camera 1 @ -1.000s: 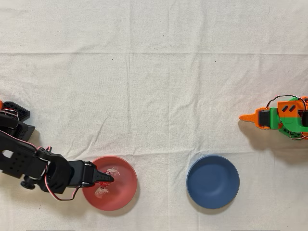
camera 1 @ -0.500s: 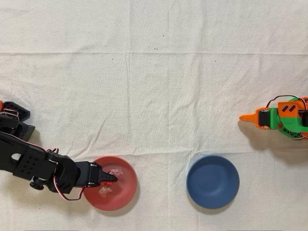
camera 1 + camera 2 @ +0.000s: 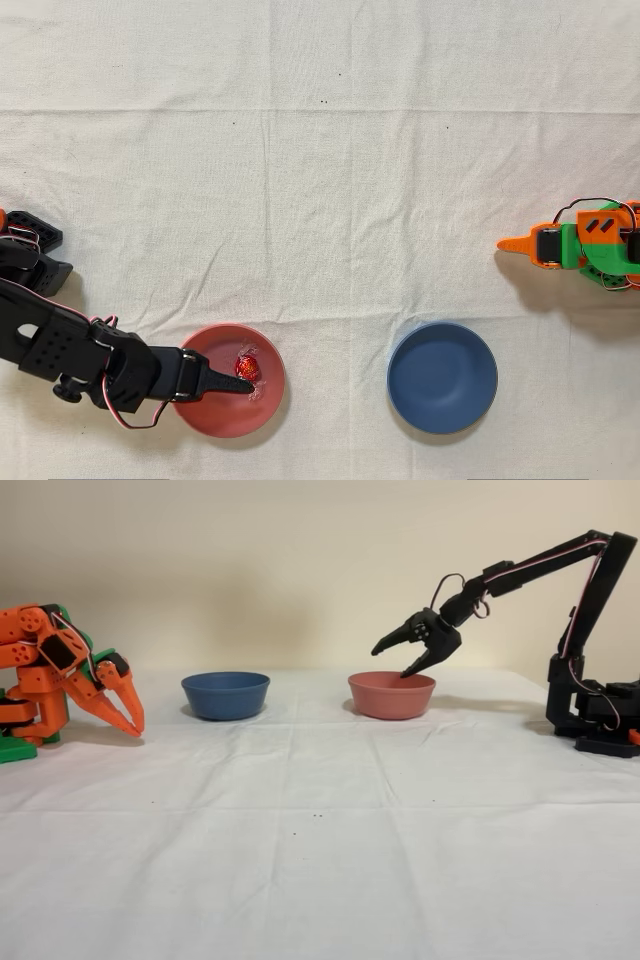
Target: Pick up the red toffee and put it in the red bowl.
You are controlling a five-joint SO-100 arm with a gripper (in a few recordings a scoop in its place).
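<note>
The black arm is seen extended from its base, its forearm sloping down to the end effector, which is held just above the rim of the red bowl with its fingers spread apart and nothing between them. The red toffee is observed lying inside the red bowl, just beside the fingertips in the overhead view, released from the grip.

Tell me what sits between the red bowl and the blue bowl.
Nothing: in the overhead view, only bare white cloth lies between the red bowl and the blue bowl. The fixed view agrees.
</note>
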